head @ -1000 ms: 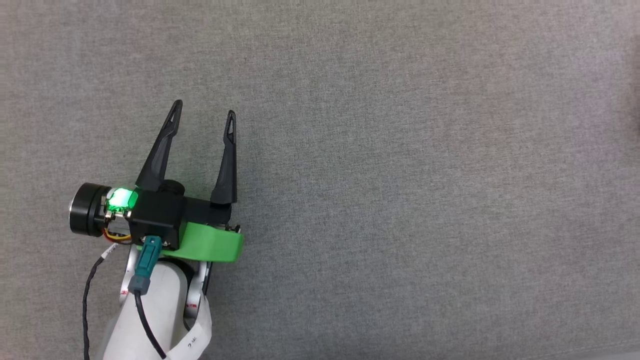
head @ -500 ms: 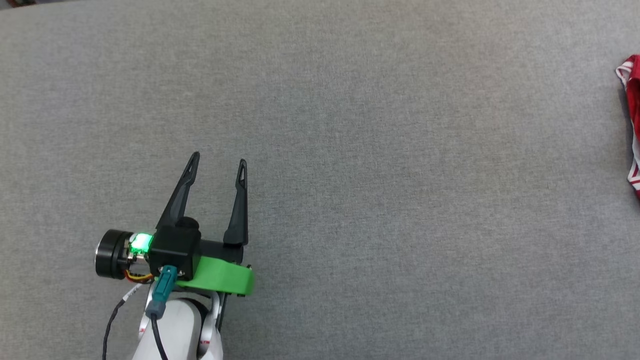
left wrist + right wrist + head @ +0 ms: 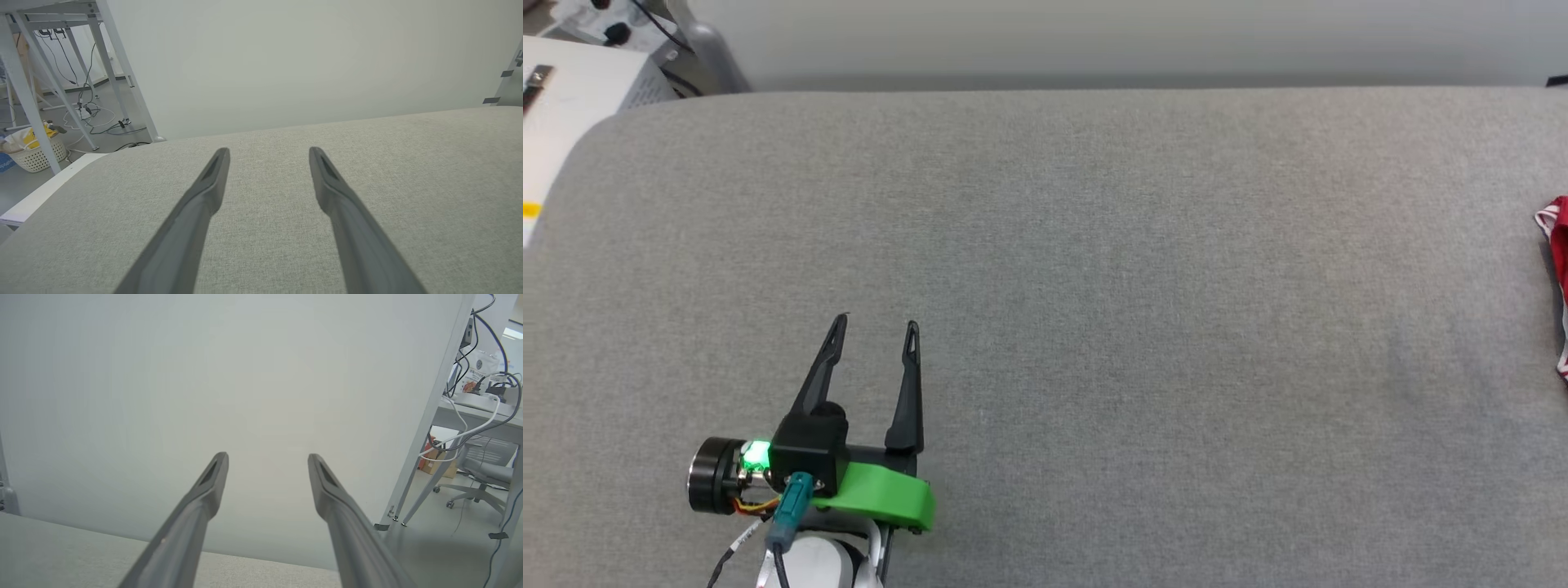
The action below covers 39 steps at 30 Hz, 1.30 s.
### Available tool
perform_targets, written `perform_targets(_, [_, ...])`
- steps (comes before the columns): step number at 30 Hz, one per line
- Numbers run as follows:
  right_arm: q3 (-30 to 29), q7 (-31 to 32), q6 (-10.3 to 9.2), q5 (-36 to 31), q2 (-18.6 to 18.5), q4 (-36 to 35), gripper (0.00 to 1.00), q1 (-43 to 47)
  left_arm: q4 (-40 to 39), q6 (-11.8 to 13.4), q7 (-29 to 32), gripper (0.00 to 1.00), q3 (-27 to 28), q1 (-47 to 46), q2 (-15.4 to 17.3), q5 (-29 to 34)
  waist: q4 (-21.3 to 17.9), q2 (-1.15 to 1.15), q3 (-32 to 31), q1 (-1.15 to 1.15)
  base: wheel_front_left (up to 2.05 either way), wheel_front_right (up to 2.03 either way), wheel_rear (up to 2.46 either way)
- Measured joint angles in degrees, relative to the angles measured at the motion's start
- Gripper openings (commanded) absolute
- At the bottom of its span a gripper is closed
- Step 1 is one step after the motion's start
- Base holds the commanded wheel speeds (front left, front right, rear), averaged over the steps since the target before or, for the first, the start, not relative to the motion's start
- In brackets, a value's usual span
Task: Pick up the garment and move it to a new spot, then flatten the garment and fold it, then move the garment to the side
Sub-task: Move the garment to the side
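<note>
Heads up: the head camera tipped up over the last second. It's the view that shifted, not the stuff. The far edge of the gray table (image 3: 1094, 286) and the wall behind it are in frame now, and a sliver of the red shirt (image 3: 1561, 261) has crept in at the far right edge.

Your left claw (image 3: 876, 321) sits low on the left side of the table, well apart from the shirt. Its fingers are spread wide with nothing between them. The right claw (image 3: 267, 456) is wide open and empty too, pointing past the table's edge at the wall.

Handling-wise, I'd guess a light, floppy knit that sags and bunches instead of holding shape. It's probably not fragile or slippery. Only a strip with striped trim shows, so you can't tell yet how it's lying. The right claw is probably the nearer one. I'd pinch a hem or shoulder edge where the cloth doubles up, not mid-panel, or you'll lift one layer and drag the rest.
</note>
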Motion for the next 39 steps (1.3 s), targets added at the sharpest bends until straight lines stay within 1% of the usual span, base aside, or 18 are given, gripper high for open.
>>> perform_targets(3, [-1.2,0.0,0.00,-0.5,5.3,-3.7,1.00,5.6,0.9,0.0,0.0,1.00,0.2,0.6,-0.5,-0.1,1.2,0.00,-1.8,0.00,0.00,0.00,0.00])
perform_targets(5, [-0.9,0.0,0.00,-0.7,8.9,-5.7,1.00,9.4,1.2,0.0,0.0,1.00,0.3,1.0,-0.7,-0.1,1.9,0.00,-3.1,0.00,0.00,0.00,0.00])
perform_targets(7, [-0.2,0.0,0.00,-2.2,11.6,-7.1,1.00,12.7,1.4,0.0,0.0,1.00,0.4,1.1,-0.8,-0.1,2.4,0.00,-4.1,0.00,0.00,0.00,0.00])
perform_targets(9, [0.5,0.0,0.00,-3.2,14.0,-8.0,1.00,16.0,1.8,0.0,0.0,1.00,0.7,1.6,-0.9,-0.1,2.9,0.00,-5.2,0.00,0.00,0.00,0.00])
perform_targets(12, [0.6,0.0,0.00,-3.4,16.4,-8.2,1.00,19.7,2.5,0.0,0.0,1.00,1.1,2.2,-1.0,-0.1,3.6,0.00,-6.4,0.00,0.00,0.00,0.00])
perform_targets(21, [1.0,0.0,0.00,-4.5,19.4,-9.2,1.00,28.9,3.1,-0.5,0.0,1.00,2.0,3.4,-1.2,-0.4,4.7,0.00,-8.8,0.00,0.00,0.00,0.00])
perform_targets(26, [1.5,0.0,0.00,-4.4,19.6,-10.8,1.00,32.6,3.2,-1.1,0.0,1.00,2.1,4.5,-1.6,-1.1,4.8,0.00,-9.9,0.00,0.00,0.00,0.00])
perform_targets(29, [1.8,0.0,0.00,-4.3,20.0,-12.2,1.00,34.6,3.0,-1.9,0.0,1.00,2.0,5.7,-2.0,-1.2,4.7,0.00,-10.7,0.00,0.00,0.00,0.00])
perform_targets(34, [2.1,0.0,0.00,-2.4,20.3,-12.6,1.00,36.2,2.9,-2.6,0.0,1.00,2.1,6.7,-2.2,-1.5,4.5,0.00,-11.8,0.00,0.00,0.00,0.00])
perform_targets(39, [2.2,0.0,0.00,-1.9,20.8,-12.8,1.00,37.8,2.8,-3.0,0.0,1.00,2.8,7.1,-2.3,-1.5,4.4,0.00,-12.6,0.00,0.00,0.00,0.00])
